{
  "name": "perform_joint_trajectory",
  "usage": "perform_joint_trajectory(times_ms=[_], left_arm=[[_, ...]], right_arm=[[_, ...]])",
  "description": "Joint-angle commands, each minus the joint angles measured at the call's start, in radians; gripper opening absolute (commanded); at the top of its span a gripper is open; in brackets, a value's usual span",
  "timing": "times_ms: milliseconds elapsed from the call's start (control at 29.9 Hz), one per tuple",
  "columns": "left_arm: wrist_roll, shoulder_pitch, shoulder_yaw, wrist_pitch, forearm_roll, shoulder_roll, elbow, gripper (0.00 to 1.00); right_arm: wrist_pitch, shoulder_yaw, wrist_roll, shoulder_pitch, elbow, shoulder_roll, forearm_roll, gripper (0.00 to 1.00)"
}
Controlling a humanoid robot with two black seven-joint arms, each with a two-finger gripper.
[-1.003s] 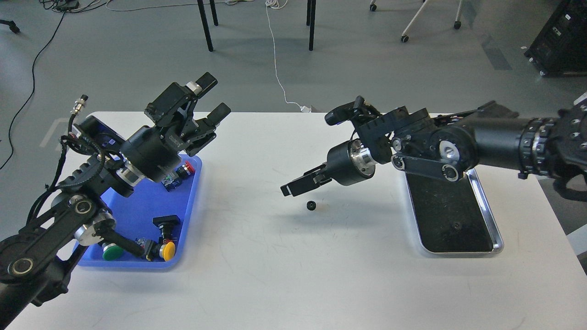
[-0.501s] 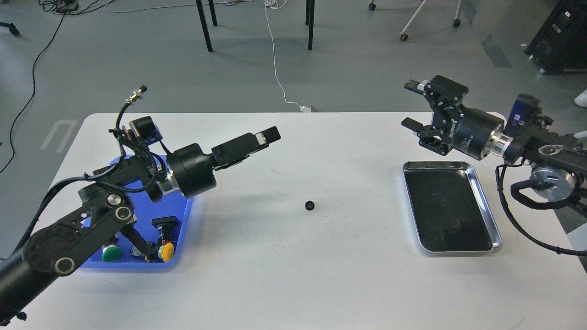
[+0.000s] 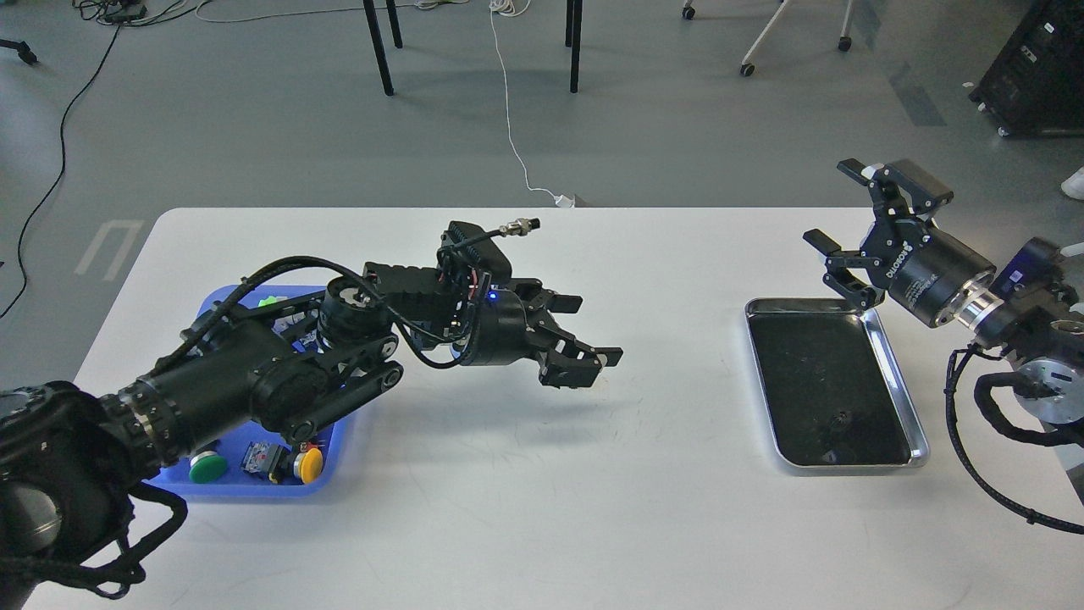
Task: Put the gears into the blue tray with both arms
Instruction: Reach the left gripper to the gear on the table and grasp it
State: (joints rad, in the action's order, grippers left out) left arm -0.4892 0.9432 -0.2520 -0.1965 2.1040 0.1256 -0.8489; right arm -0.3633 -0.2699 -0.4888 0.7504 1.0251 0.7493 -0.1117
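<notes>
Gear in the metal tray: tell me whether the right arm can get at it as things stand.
Probably yes. The gear lies uncovered in the metal tray. The right gripper hovers open just past the tray's far end, with nothing between them.

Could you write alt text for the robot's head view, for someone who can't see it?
Two black robot arms reach over a white table: the left hand, fingers open, hovers at mid-table, while the right hand, also open, is raised above a shiny metal tray. A shallow bright blue plastic tray at left holds coloured push buttons.
</notes>
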Motion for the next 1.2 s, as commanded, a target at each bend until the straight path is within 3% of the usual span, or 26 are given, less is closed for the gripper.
perform_joint_trajectory(times_ms=[0, 201, 568, 702, 836, 969, 1003, 1103, 1136, 1170], left_arm=[[0.001, 0.029, 0.054, 0.032, 0.077, -0.072, 0.103, 0.97], [0.001, 0.028, 0.120, 0.065, 0.078, -0.112, 0.174, 0.97], [0.001, 0.020, 0.175, 0.091, 0.078, -0.118, 0.229, 0.93], [0.001, 0.019, 0.194, 0.089, 0.078, -0.121, 0.229, 0.78], [0.001, 0.017, 0.200, 0.085, 0.078, -0.126, 0.238, 0.56], [0.001, 0.003, 0.200, 0.083, 0.078, -0.126, 0.246, 0.49], [0.001, 0.003, 0.200, 0.083, 0.078, -0.126, 0.246, 0.44], [0.001, 0.002, 0.200, 0.081, 0.078, -0.126, 0.248, 0.17], [0.001, 0.002, 0.200, 0.081, 0.078, -0.126, 0.248, 0.11], [0.001, 0.002, 0.200, 0.081, 0.078, -0.124, 0.248, 0.11]], right_arm=[[0.007, -0.009, 0.000, -0.019, 0.006, -0.002, 0.039, 0.95], [-0.008, -0.020, 0.000, -0.071, 0.007, -0.005, 0.211, 0.95], [-0.008, -0.132, 0.000, -0.186, 0.012, -0.060, 0.251, 0.95], [-0.008, -0.134, 0.000, -0.186, 0.012, -0.059, 0.251, 0.95], [-0.008, -0.135, 0.000, -0.187, 0.012, -0.057, 0.251, 0.95], [-0.008, -0.137, 0.000, -0.187, 0.012, -0.057, 0.251, 0.95], [-0.008, -0.137, 0.000, -0.187, 0.012, -0.057, 0.251, 0.95], [-0.008, -0.135, 0.000, -0.187, 0.012, -0.057, 0.250, 0.95], [-0.008, -0.137, 0.000, -0.187, 0.012, -0.057, 0.250, 0.95], [-0.008, -0.137, 0.000, -0.187, 0.012, -0.057, 0.250, 0.95]])
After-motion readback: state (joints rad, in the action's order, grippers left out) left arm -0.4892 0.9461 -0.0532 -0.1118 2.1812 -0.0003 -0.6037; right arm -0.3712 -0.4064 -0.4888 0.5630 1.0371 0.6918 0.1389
